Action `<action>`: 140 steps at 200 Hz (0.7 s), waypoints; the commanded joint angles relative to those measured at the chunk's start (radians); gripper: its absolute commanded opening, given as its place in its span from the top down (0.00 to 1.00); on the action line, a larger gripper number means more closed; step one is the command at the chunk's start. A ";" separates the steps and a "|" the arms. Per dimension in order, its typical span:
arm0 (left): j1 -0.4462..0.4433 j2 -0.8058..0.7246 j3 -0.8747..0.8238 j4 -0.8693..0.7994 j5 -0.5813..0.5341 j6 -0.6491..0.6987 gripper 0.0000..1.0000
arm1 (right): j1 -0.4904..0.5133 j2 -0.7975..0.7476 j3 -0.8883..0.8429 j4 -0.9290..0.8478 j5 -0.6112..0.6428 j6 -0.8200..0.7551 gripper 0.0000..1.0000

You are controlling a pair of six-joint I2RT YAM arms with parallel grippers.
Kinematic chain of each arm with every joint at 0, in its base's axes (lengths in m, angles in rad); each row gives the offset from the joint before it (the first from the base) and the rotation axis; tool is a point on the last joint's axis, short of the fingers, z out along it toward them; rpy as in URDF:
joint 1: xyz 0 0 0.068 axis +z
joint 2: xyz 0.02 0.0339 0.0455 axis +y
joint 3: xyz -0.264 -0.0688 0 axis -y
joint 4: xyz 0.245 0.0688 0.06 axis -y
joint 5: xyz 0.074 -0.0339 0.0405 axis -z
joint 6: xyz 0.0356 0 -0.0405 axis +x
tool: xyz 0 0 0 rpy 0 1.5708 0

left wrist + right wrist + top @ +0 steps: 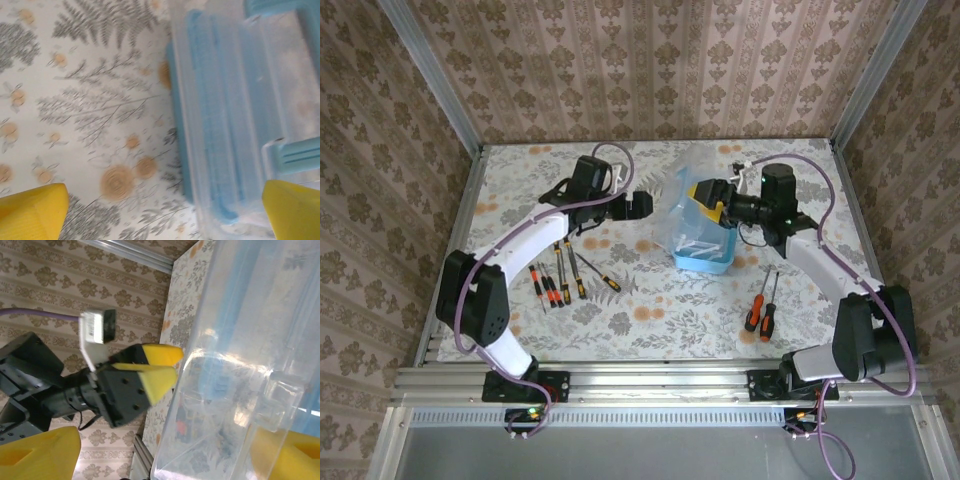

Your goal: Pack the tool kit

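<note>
The light-blue case (703,262) sits mid-table with its clear lid (682,200) standing up. My right gripper (713,203) is at the lid's right side. In the right wrist view it (165,455) is open, its fingers wide apart, and the lid (250,340) runs between them. My left gripper (640,205) hovers just left of the lid, open and holding nothing (162,210); the case (225,115) lies under its right finger. Several orange-and-black screwdrivers (555,275) lie left of the case, and two more (760,308) lie to its right.
One screwdriver (598,272) lies slanted between the left group and the case. The floral tabletop (650,300) is bounded by patterned walls and a metal rail (650,380) at the near edge. Purple cables run along both arms.
</note>
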State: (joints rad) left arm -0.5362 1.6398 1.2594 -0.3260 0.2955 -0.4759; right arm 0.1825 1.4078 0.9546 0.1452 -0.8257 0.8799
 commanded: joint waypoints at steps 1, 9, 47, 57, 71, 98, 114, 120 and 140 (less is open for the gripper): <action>0.004 -0.009 -0.052 -0.032 -0.065 0.038 0.00 | 0.036 0.043 0.063 -0.040 0.028 -0.043 0.13; 0.004 -0.003 -0.058 -0.024 -0.065 0.037 0.00 | 0.049 0.057 0.079 -0.051 0.036 -0.047 0.13; 0.019 0.025 -0.063 -0.013 -0.083 0.028 0.00 | 0.113 0.128 0.170 -0.099 0.053 -0.068 0.14; 0.031 0.020 -0.079 -0.002 -0.085 0.020 0.00 | 0.133 0.141 0.200 -0.120 0.067 -0.080 0.14; 0.049 0.012 -0.099 0.017 -0.079 0.009 0.00 | 0.156 0.158 0.248 -0.162 0.086 -0.105 0.14; 0.066 0.015 -0.118 0.027 -0.069 0.017 0.00 | 0.210 0.196 0.347 -0.286 0.146 -0.174 0.15; 0.069 0.026 -0.125 0.042 -0.060 0.014 0.00 | 0.241 0.208 0.378 -0.335 0.187 -0.209 0.15; 0.068 0.030 -0.129 0.048 -0.059 0.012 0.00 | 0.249 0.215 0.386 -0.340 0.198 -0.210 0.15; 0.074 0.037 -0.157 0.087 -0.054 -0.005 0.00 | 0.274 0.259 0.426 -0.367 0.201 -0.218 0.15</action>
State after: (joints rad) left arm -0.4698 1.6562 1.1351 -0.2958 0.2321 -0.4671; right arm 0.4294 1.6146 1.3193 -0.1394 -0.6743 0.7170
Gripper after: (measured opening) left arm 0.999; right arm 0.852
